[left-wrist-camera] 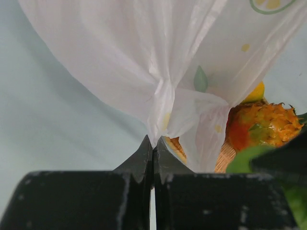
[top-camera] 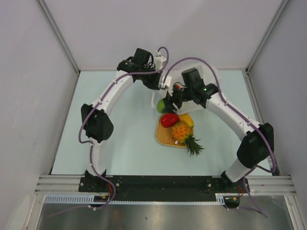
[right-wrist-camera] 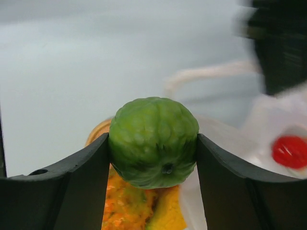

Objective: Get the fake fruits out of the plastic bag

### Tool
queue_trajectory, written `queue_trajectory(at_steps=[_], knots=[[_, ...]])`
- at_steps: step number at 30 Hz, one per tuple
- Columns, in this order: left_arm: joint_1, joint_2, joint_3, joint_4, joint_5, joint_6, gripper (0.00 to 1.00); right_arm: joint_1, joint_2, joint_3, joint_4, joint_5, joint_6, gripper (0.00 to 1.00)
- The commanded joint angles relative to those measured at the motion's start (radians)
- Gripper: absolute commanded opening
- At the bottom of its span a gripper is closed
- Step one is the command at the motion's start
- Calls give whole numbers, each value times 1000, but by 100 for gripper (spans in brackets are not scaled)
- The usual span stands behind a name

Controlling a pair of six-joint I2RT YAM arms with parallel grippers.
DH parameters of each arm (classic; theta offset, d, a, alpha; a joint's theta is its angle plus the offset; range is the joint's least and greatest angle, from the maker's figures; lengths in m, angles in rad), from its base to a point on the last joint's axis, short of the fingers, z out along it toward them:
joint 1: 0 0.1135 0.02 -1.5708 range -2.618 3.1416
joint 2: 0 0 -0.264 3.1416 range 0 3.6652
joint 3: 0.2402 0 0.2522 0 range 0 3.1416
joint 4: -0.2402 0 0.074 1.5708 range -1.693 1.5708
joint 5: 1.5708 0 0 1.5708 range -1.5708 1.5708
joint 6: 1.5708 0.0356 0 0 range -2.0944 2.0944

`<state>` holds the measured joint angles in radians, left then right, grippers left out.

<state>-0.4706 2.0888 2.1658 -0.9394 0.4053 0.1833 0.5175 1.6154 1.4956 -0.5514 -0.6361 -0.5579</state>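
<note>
- Top external view shows us three fruits out of the bag and lying on the tray (top-camera: 164, 138): a red piece (top-camera: 169, 120), the mango (top-camera: 187, 120) and the pineapple (top-camera: 183, 133), its crown hanging over the near rim.
- Our left claw (left-wrist-camera: 153, 146) is pinched fully shut on a gathered fold of the bag (left-wrist-camera: 144, 57), at the far side of the desk (top-camera: 120, 139).
- Our right claw (right-wrist-camera: 153, 143) grips the apple (right-wrist-camera: 153, 136), one jaw on each side, set wide apart. The apple hangs clear of the bag, over the tray's far edge.
- A second red piece (right-wrist-camera: 289, 151) shows at the bag, on the right of the right wrist view. We cannot tell whether it lies inside the film or on it.
- We judge the task mostly done: the apple needs setting down, and that last red piece needs fetching.
</note>
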Motion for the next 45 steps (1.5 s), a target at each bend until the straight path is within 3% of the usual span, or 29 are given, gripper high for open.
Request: queue_trajectory(at_steps=[1, 13, 35, 45], knots=[[10, 1, 34, 14, 58, -42, 0, 111, 14, -12, -223, -10, -406, 48], [9, -33, -1, 14, 81, -51, 0, 213, 132, -11, -340, 82, -640, 49], [10, -92, -83, 7, 78, -38, 0, 268, 238, -11, -417, 184, -649, 50], [9, -79, -78, 8, 87, -39, 0, 269, 261, -11, -413, 197, -658, 55]])
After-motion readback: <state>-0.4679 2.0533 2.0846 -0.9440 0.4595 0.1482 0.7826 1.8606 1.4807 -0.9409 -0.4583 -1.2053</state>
